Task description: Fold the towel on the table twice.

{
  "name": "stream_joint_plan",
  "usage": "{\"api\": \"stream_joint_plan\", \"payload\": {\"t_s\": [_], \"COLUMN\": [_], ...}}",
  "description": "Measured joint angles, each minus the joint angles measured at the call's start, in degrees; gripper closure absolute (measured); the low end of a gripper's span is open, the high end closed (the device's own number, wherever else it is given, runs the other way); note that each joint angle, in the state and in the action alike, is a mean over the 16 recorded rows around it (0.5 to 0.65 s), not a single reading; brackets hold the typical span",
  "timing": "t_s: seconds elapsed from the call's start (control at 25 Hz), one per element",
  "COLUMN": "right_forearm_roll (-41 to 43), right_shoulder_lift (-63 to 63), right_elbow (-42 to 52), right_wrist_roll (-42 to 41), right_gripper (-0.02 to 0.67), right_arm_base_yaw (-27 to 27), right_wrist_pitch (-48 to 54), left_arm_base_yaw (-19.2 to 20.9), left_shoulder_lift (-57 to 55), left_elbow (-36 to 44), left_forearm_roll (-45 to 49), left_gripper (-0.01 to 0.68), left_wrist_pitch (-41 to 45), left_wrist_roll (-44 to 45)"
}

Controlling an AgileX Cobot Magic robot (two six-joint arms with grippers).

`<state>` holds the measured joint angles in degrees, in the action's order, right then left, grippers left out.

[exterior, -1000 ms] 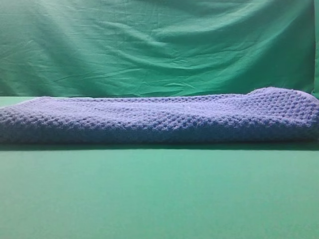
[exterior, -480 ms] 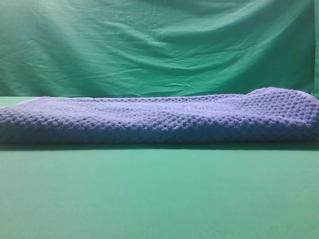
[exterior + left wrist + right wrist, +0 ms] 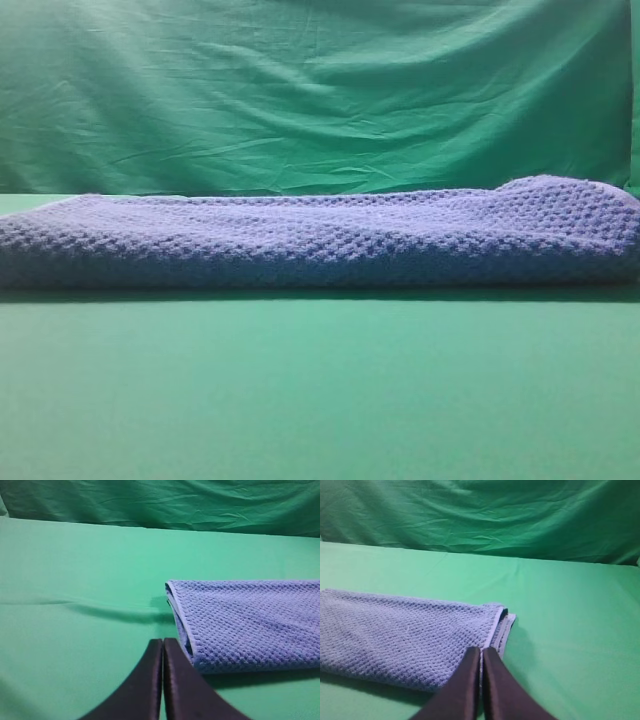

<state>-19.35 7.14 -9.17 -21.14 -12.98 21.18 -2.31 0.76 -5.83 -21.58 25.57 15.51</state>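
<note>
The blue-grey waffle-knit towel lies folded in a long band across the green table, spanning the whole width of the exterior high view. No arm shows in that view. The left wrist view has the towel's left folded end ahead and to the right of my left gripper, whose black fingers are pressed together with nothing between them. In the right wrist view my right gripper is shut and empty, its tips just in front of the towel's right end, where layered edges show.
A wrinkled green fabric backdrop hangs behind the table. Bare green table surface lies in front of the towel, left of its left end and right of its right end.
</note>
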Motion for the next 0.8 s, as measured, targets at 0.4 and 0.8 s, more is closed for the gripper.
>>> {"api": "stream_joint_plan", "payload": {"t_s": [0.4,0.8], "right_forearm_roll": [4.53,7.84], "right_shoulder_lift": [0.0,0.0], "right_elbow": [3.85,9.79], "right_wrist_roll": [-0.01,-0.44], "right_gripper": [0.649,0.649], "right_arm_base_yaw": [0.0,0.0], "right_wrist_pitch": [-2.09,-3.77], "left_arm_base_yaw": [0.0,0.0], "left_shoulder_lift": [0.0,0.0], "left_elbow": [5.07,6.62], "left_forearm_roll": [5.62,7.43], "left_gripper": [0.673,0.673], "left_wrist_pitch": [-4.19,-6.05], "left_wrist_roll": [0.0,0.01]}}
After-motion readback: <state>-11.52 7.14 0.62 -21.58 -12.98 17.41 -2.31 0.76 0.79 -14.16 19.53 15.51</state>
